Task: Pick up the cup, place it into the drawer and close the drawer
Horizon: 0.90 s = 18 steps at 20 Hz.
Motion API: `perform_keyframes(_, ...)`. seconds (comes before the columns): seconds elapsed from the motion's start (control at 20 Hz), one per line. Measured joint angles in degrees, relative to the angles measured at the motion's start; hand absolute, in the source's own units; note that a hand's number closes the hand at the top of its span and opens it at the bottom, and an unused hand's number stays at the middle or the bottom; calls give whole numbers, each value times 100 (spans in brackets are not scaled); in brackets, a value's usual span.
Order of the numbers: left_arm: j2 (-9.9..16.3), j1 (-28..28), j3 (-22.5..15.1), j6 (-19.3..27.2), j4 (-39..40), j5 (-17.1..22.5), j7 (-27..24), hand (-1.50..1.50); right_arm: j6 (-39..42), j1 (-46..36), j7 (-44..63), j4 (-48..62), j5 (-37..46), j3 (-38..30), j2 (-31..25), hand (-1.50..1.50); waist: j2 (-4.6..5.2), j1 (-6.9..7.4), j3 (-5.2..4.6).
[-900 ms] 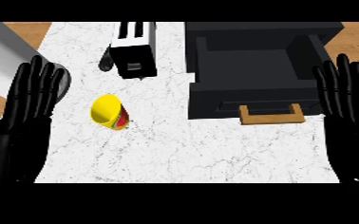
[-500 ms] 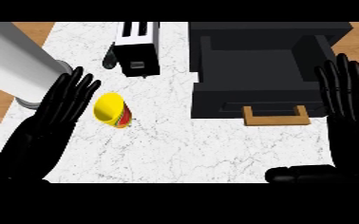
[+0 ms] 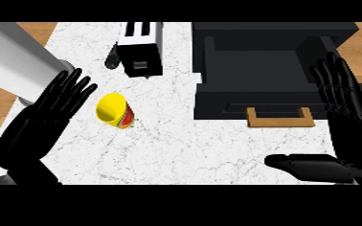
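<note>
Your left robot hand was spread wide just left of the yellow cup standing on the tabletop; it held nothing. Your right robot hand rested open at the right edge, beside the open drawer.

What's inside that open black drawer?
Nothing shows inside the drawer; its floor looks bare. The cup stands on the counter. Dark inner corners are hard to see.

Yellow cup upright on counter; black drawer open.
</note>
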Motion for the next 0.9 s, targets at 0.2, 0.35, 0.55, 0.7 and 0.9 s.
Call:
perform_keyframes(0.2, -4, -127, 176, -128, 631, -303, -239, -150, 57, -28, 0, 18, -11, -37, 16, -150, -1, 1, 2)
perform_keyframes(0.35, 17, -269, 306, -197, 1152, -694, -558, -150, 51, 8, -159, 101, 67, -13, 79, -150, 0, -3, 2)
perform_keyframes(0.55, 29, -491, 441, -263, 2070, -1324, -1195, -150, 144, -76, -99, 120, -56, -143, 20, -150, 3, -15, 2)
perform_keyframes(0.7, 87, -722, 545, -213, 2792, -1765, -1668, -150, 213, -187, -53, 207, -130, -260, -51, -150, 6, -21, 0)
perform_keyframes(0.9, 94, -893, 538, -116, 3654, -2353, -2370, -150, 217, -145, -221, 318, -39, -217, 30, -150, 6, -20, 1)
